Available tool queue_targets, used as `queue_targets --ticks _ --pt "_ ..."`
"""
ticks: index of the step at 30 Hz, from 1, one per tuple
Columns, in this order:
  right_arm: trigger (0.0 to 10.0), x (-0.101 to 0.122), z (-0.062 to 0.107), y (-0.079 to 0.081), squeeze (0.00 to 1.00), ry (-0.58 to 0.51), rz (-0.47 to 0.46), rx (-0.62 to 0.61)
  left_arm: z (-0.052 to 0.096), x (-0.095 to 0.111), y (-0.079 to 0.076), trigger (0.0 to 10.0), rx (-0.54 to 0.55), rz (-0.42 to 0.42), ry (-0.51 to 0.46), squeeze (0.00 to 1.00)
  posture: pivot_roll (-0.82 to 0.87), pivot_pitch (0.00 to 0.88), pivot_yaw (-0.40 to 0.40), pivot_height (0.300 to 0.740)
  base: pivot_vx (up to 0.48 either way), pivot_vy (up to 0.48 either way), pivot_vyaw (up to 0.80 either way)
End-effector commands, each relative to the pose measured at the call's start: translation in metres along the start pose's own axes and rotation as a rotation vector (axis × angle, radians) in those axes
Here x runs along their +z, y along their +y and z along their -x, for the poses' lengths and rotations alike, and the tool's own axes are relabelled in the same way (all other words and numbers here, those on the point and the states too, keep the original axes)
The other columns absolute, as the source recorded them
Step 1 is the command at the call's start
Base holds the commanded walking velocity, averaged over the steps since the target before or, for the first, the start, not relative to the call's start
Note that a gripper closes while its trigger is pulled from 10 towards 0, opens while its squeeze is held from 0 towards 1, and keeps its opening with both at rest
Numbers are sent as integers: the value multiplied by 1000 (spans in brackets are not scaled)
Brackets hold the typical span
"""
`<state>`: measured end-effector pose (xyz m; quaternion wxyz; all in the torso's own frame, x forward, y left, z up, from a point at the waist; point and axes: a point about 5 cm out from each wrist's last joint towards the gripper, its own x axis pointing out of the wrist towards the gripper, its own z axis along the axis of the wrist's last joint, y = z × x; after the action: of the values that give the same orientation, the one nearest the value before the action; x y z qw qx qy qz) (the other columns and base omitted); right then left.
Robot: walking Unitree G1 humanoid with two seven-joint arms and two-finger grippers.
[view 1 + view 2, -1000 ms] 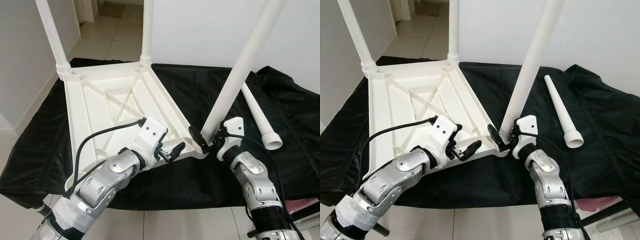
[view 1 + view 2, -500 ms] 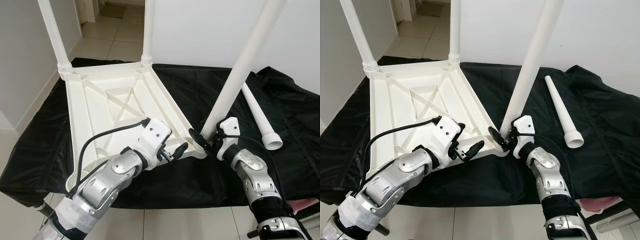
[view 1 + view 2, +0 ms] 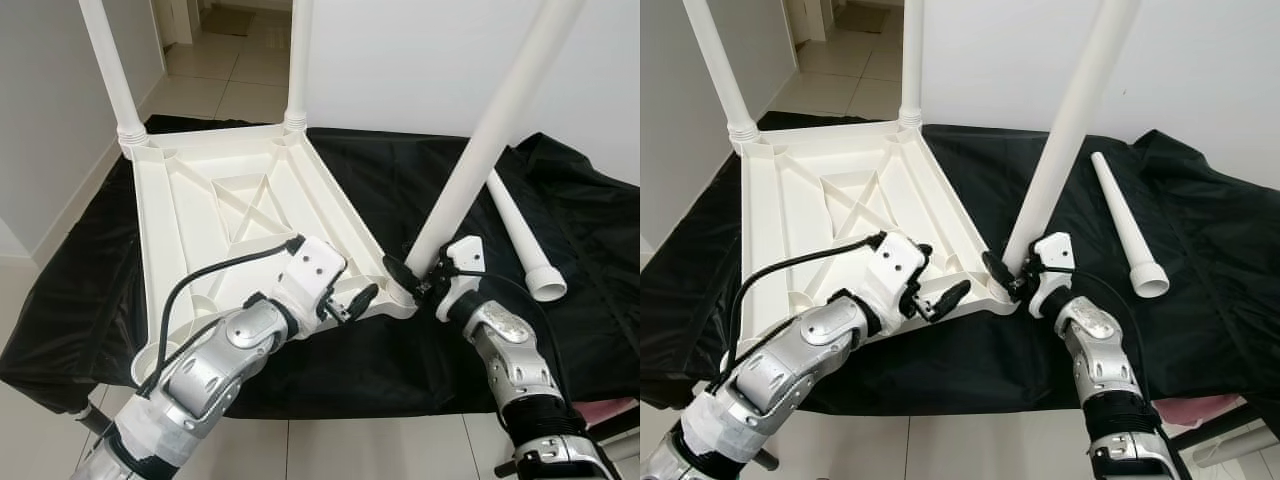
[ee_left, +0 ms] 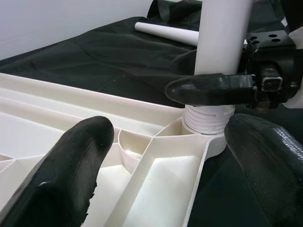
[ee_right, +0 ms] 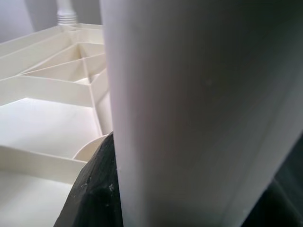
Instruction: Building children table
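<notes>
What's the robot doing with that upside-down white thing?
It is building a little table. The white tabletop lies upside down on a black cloth. Two legs already stand at its far corners. The right gripper is shut on a third leg at the near corner socket. The left gripper is open beside that corner. A fourth leg lies loose on the cloth.

- Smooth white plastic table leg (image 5: 189, 109) stands close against the lens.
- Black gripper finger (image 5: 97, 194) touches its side.
- Ribbed white plastic tabletop underside (image 5: 52, 90) lies behind.
</notes>
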<state>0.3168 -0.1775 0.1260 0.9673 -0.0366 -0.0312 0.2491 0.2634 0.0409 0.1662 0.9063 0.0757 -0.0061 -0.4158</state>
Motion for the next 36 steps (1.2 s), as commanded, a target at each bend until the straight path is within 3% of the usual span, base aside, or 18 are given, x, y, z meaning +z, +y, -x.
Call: queue_targets --ticks 1,9,16,18,19,22,28,36 --pt "10000 -10 6 -3 0 61 -9 -70 -1 -4 -6 10000 -100 -2 10 0 -7 0 -81 740 0 0 0" --pt "10000 -7 8 6 0 35 -54 -213 -1 -5 -5 10000 -100 -1 9 0 -10 0 -78 740 0 0 0" --pt "10000 -7 11 25 0 24 -145 -464 0 -5 -4 10000 -105 -5 11 0 -13 0 -71 740 0 0 0" --pt "10000 -7 11 25 0 24 -145 -464 0 -5 -4 10000 -105 -5 11 0 -13 0 -71 740 0 0 0" --pt "10000 -8 11 30 0 43 -176 -600 0 -6 -4 10000 -107 -5 13 0 -13 0 -67 740 0 0 0" --pt "10000 -9 10 38 0 56 -237 -734 -1 -5 -4 10000 -108 -5 12 0 -13 0 -65 740 0 0 0" --pt "10000 -5 1 53 0 49 -264 -660 -1 -6 -4 10000 -108 -5 12 0 -15 0 -60 740 0 0 0" --pt "10000 2 0 54 0 6 -268 -615 -1 -5 -4 10000 -109 -3 1 0 -11 0 -63 740 0 0 0"
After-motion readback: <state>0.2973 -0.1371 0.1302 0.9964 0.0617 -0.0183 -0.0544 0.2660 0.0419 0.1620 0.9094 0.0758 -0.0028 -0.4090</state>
